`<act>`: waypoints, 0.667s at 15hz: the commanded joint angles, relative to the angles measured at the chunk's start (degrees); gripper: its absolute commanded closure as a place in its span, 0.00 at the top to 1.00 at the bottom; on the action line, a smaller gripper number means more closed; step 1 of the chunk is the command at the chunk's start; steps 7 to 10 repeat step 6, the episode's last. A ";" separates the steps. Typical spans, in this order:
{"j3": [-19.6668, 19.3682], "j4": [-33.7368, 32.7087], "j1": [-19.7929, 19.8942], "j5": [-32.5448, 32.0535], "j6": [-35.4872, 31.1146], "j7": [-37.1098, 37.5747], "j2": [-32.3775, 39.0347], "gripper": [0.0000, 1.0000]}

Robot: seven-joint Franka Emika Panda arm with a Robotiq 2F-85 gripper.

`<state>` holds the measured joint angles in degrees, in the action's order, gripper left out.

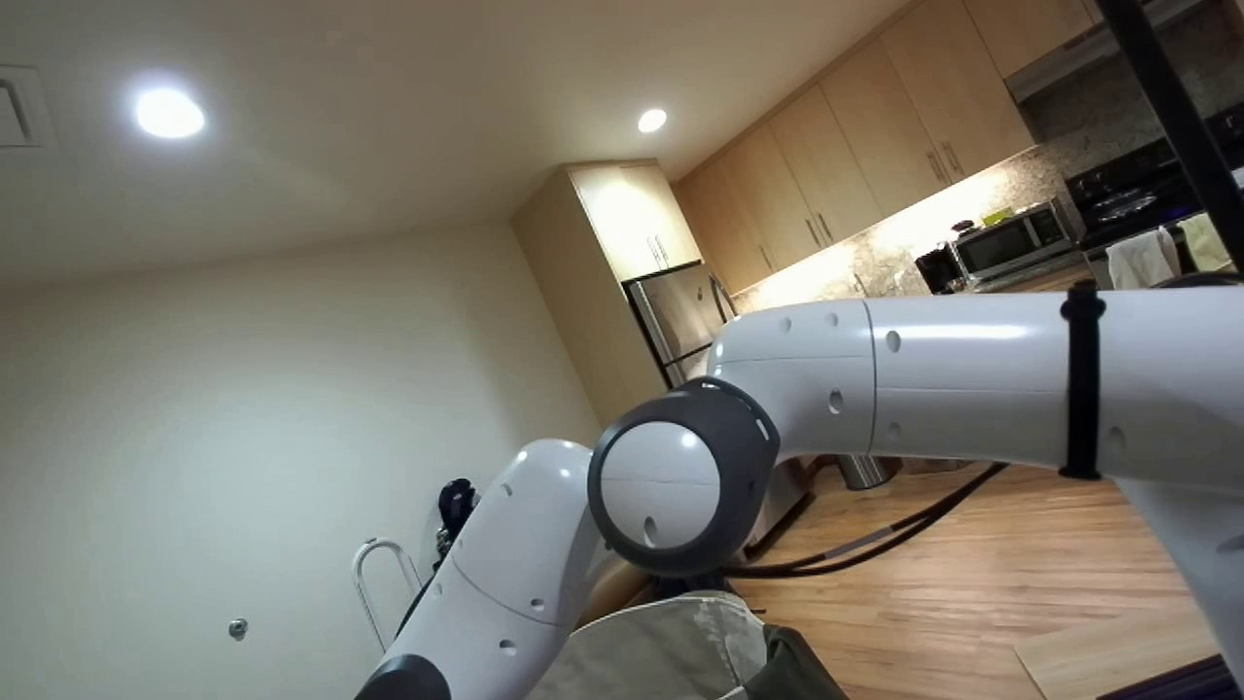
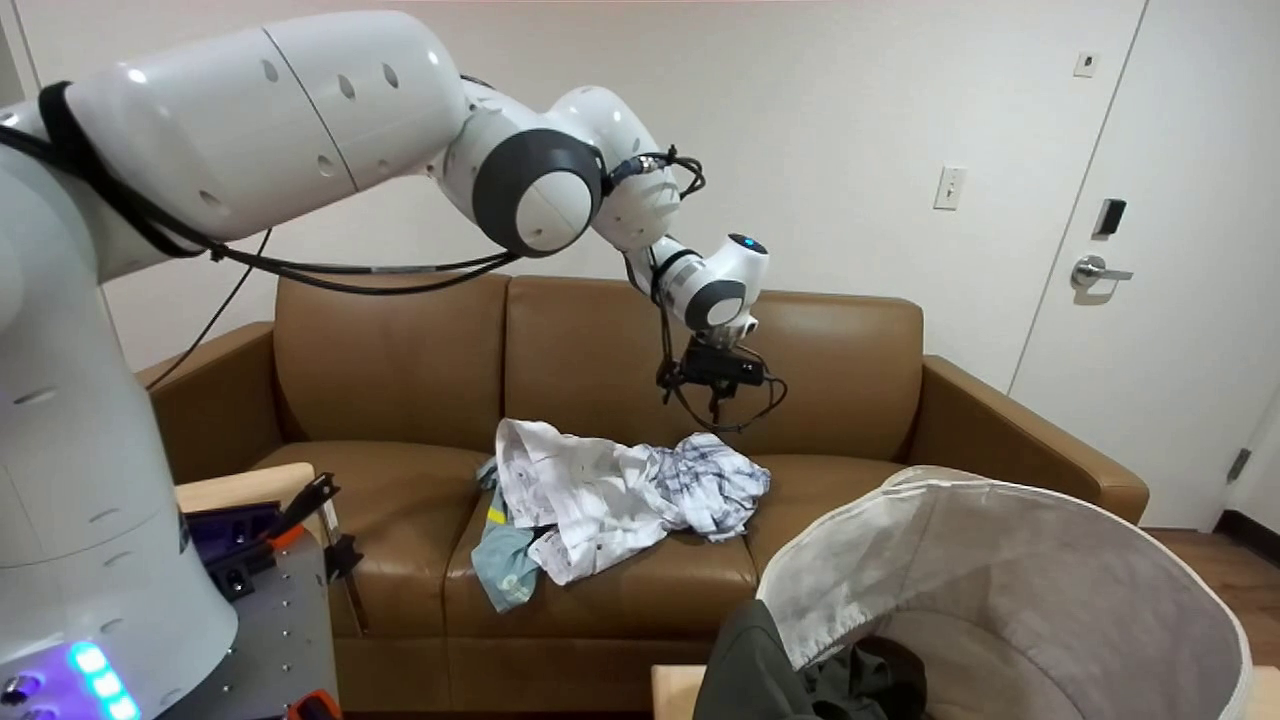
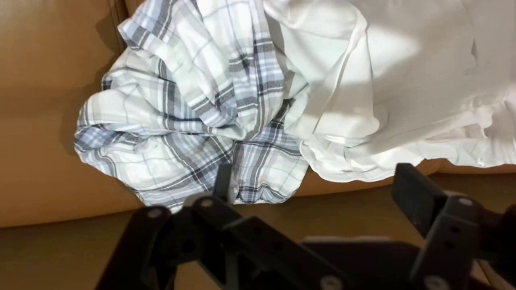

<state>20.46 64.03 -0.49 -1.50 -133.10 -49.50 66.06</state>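
The jaws are standing wide apart and hanging above the brown sofa (image 2: 390, 360), nearest to a plaid cloth (image 3: 181, 112). The plaid cloth is lying crumpled on the sofa, touching a white garment (image 3: 423, 88) (both are showing heavy creases). A blue-grey garment (image 2: 503, 562), partly yellow, is showing from under the white one. In an exterior view, a fabric hamper (image 2: 1050, 560) is occupying the foreground, and dark cloth (image 2: 870, 680) is showing within its opening.
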 commanded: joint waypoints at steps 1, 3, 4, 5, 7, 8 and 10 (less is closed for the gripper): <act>-1.23 0.07 -0.81 1.51 -0.89 -0.17 0.00 1.00; -1.20 0.38 -0.70 1.55 -1.53 0.06 -0.06 1.00; -1.19 0.38 -0.69 1.57 -1.54 0.08 -0.12 1.00; -1.19 0.38 -0.68 1.59 -1.54 0.11 -0.17 1.00; -1.19 0.38 -0.68 1.59 -1.54 0.13 -0.21 1.00; -1.19 0.38 -0.68 1.59 -1.54 0.13 -0.21 1.00; -1.19 0.38 -0.68 1.59 -1.54 0.13 -0.21 1.00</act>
